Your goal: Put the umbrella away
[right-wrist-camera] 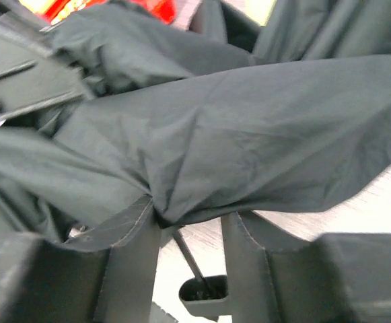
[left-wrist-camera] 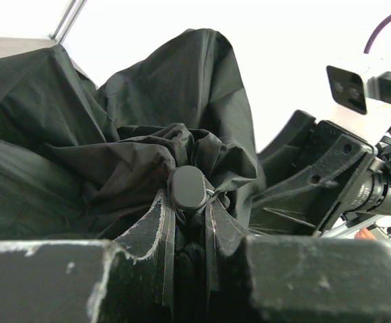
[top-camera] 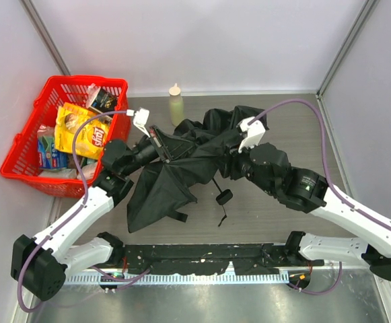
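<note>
Nearest, my left fingers point(left-wrist-camera: 151, 232) clamp the umbrella point(top-camera: 171, 171) by its top cap. Whether my right fingers point(right-wrist-camera: 131, 259) hold the fold between them I cannot tell. Canopy hangs loose above the worktop point(top-camera: 269, 215); collapsing and stowing remain, I judge.

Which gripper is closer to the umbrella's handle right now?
Right. The right gripper sits at the canopy just beyond the handle; the left gripper is farther off, at the canopy's left side.

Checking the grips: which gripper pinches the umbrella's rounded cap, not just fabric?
The left gripper: the umbrella cap sits clamped between its fingers. The right gripper, open, meets only canopy fabric.
</note>
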